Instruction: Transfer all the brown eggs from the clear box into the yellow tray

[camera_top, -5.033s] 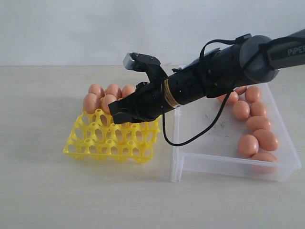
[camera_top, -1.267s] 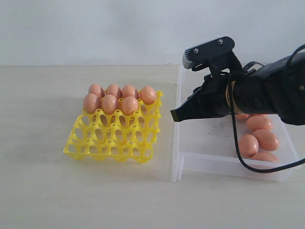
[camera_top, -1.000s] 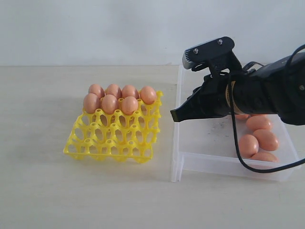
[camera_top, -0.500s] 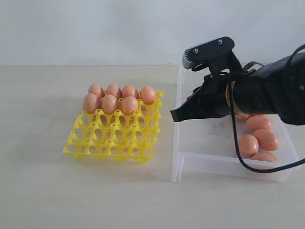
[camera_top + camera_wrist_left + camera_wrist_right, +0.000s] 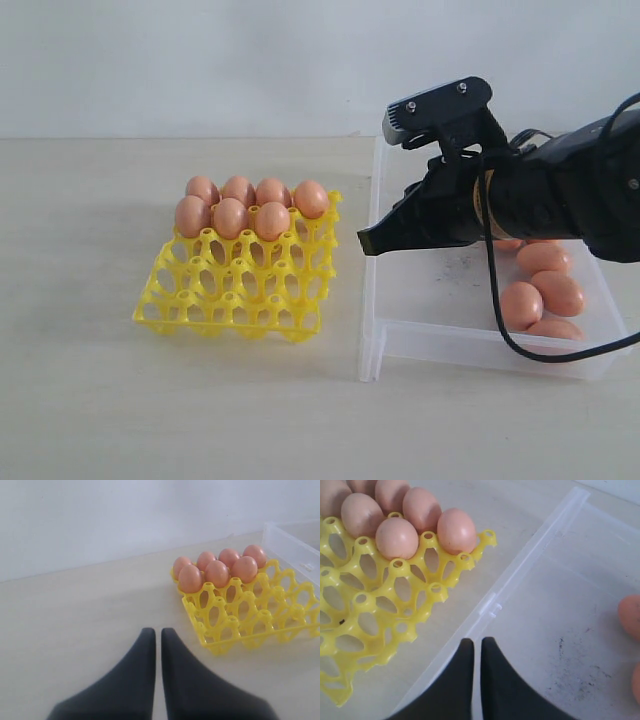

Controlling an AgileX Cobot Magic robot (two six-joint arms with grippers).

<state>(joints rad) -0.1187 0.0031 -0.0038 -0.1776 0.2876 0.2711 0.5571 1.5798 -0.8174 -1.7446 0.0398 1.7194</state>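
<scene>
Over the clear box (image 5: 372,300) edge: right fingers (image 5: 385,238) clenched, empty | left fingers (image 5: 140,665) clenched, empty | brown eggs (image 5: 545,258) smooth, fragile, probably slippery; cup gently around the middle.

On the table (image 5: 80,400) the tray (image 5: 230,300) stood left of the box (image 5: 440,345), near it but apart. Seven eggs (image 5: 272,220) sat in the tray's back row and the next row's left three cups. More eggs lay along the box's right side.
</scene>
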